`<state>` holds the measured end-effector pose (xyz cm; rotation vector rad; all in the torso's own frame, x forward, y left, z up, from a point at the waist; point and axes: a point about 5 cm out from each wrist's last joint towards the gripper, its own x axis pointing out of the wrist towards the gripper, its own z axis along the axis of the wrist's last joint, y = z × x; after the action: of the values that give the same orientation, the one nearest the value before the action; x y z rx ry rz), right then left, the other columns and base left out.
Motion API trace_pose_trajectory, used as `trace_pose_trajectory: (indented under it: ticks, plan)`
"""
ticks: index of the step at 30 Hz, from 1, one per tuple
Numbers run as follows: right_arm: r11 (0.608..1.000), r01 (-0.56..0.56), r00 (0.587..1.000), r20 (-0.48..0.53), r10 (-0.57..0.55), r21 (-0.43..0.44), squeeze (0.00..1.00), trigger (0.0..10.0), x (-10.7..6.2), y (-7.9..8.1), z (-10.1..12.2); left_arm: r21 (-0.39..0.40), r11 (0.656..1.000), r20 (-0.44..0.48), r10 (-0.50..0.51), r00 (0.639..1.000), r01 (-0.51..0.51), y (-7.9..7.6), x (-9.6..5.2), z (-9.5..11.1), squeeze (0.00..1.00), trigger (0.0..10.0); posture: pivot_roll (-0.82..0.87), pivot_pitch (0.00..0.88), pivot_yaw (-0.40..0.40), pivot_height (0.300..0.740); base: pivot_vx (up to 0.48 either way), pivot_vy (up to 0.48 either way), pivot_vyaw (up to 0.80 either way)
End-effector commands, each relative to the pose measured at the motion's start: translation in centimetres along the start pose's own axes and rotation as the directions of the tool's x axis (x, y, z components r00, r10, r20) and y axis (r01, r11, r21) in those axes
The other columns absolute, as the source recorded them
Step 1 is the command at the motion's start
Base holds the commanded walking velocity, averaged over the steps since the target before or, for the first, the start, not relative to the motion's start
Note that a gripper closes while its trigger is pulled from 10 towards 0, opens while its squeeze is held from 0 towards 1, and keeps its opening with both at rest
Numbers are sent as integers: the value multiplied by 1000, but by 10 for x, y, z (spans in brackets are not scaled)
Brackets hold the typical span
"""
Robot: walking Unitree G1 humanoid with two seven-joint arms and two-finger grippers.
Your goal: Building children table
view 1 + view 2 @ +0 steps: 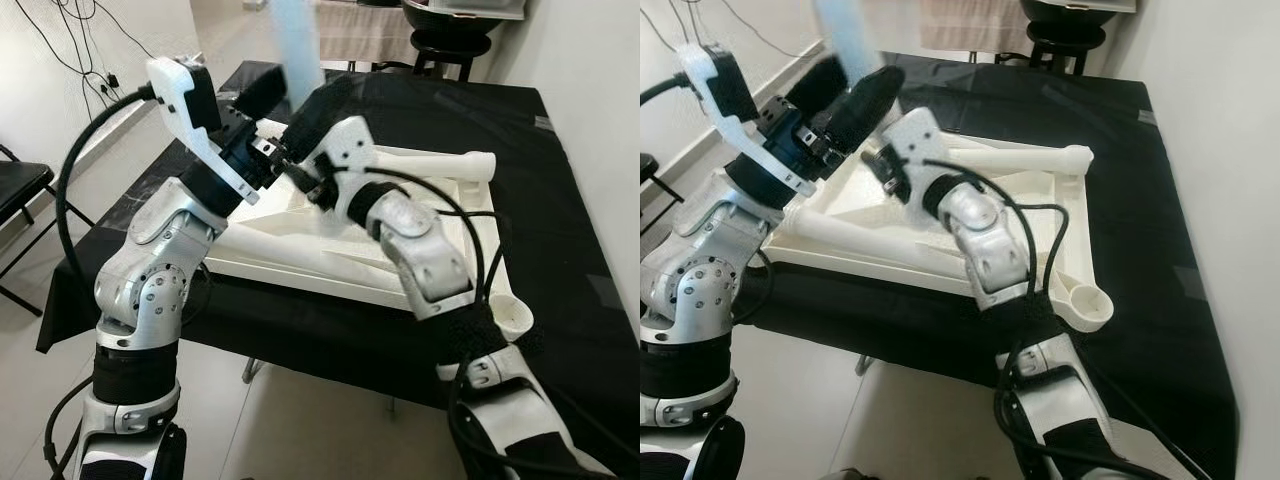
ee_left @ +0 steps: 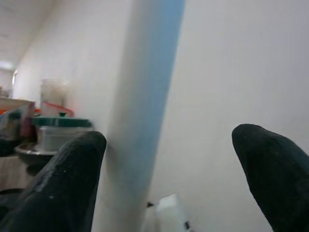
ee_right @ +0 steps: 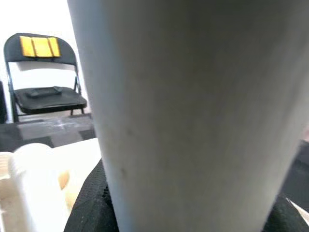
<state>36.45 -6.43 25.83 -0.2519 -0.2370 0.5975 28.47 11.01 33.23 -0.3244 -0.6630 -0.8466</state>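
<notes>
A black cloth (image 1: 560,200) is spread over the work surface. Left of the cloth, a black folding chair (image 1: 18,195) is seen; beyond it, a stool (image 1: 440,48).

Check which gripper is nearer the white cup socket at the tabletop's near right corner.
Right. The right gripper and left gripper meet on the pale blue leg, far from the corner socket; the left sits farther.

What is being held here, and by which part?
A pale table leg, upright, gripped near its lower end by the right gripper; the left gripper is beside it.
</notes>
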Motion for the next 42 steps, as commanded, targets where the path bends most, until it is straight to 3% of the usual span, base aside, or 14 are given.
trace_pose_trajectory:
  ticks: [1,6,10,11,13,14,15,16,18,19,26,30,37,42]
  plan:
    - [1000,18,1000,19,-18,23,0,0,1,-3,4,-12,1000,37,-23,999,24,-4,3,9,1000,10000,7,97,-17,740,0,0,0]
    - [995,95,995,39,-96,44,0,0,0,-14,8,0,999,63,-34,997,34,-5,4,19,1000,10000,9,98,-20,740,0,0,0]
    - [920,349,923,102,-370,177,0,0,-8,-59,22,34,999,74,-18,997,15,-5,2,25,1000,10000,13,96,-24,740,0,0,0]
    - [897,383,902,119,-415,222,0,0,-12,-70,25,44,999,63,3,998,-5,-2,-1,22,376,10000,12,94,-28,740,0,0,0]
    - [897,383,902,119,-415,222,0,0,-12,-70,25,44,999,63,3,998,-5,-2,-1,22,376,10000,12,94,-28,740,0,0,0]
    - [879,395,890,128,-438,267,0,0,-17,-78,27,64,995,36,69,997,-71,4,-7,12,0,10000,5,94,-30,740,0,0,0]
    - [879,395,890,128,-438,267,0,0,-17,-78,27,64,995,36,69,997,-71,4,-7,12,0,10000,5,94,-30,740,0,0,0]
    - [871,397,885,131,-447,288,0,4549,-21,-82,26,66,988,-17,142,990,-140,11,-15,-4,0,10000,0,93,-34,740,0,0,0]
    - [871,397,885,131,-447,288,0,4549,-21,-82,26,66,988,-17,142,990,-140,11,-15,-4,0,10000,0,93,-34,740,0,0,0]
    - [864,405,882,120,-455,299,0,10000,-25,-85,22,65,972,-63,231,971,-227,17,-26,-20,0,10000,-3,94,-36,740,0,0,0]
    - [853,429,876,95,-474,299,0,10000,-44,-71,1,9,856,-336,490,804,-517,23,-77,-86,0,10000,-10,92,-41,740,0,0,0]
    - [870,355,904,113,-413,343,0,10000,-46,-53,-3,146,768,-384,625,680,-624,23,-93,-100,0,10000,-12,89,-36,740,0,0,0]
    - [937,277,926,200,-320,215,0,10000,-47,-38,0,121,792,-372,596,712,-599,23,-103,-106,0,10000,-10,95,-35,740,0,0,0]
    - [915,403,902,157,-402,27,0,10000,-56,-63,-5,103,808,-356,575,737,-581,18,-104,-105,0,10000,-10,95,-36,740,0,-55,0]
